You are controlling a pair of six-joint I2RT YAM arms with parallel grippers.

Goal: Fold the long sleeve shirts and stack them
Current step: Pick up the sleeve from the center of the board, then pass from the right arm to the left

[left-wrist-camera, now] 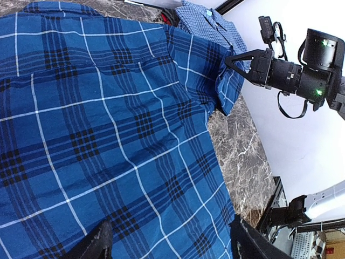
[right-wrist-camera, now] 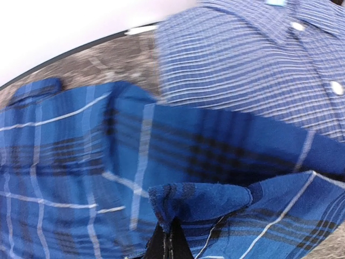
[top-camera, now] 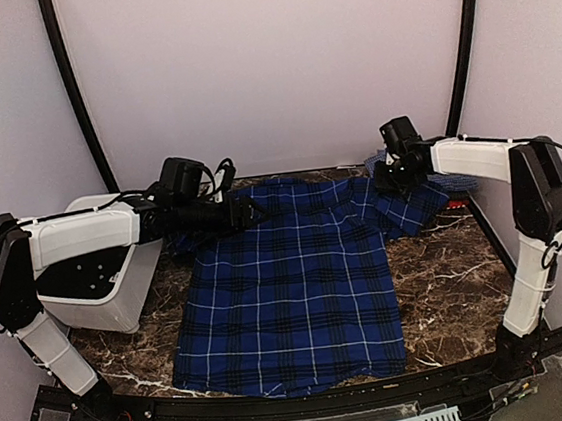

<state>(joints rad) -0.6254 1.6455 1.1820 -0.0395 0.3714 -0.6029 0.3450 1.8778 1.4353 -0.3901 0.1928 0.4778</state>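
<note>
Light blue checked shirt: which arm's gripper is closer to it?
Right. The right gripper pinches the plaid shirt beside the light blue shirt; the left gripper is across the plaid.

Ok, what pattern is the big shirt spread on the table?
The big shirt is deep-blue plaid, black and white lines; clearest in left wrist view.

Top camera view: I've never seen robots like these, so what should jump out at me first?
The big deep-blue plaid shirt lies spread flat on the dark marble table and fills the middle. At its far right corner the right gripper pinches its sleeve, beside a lighter blue checked shirt. The left gripper hangs open over the opposite shoulder, near a white bin.
</note>
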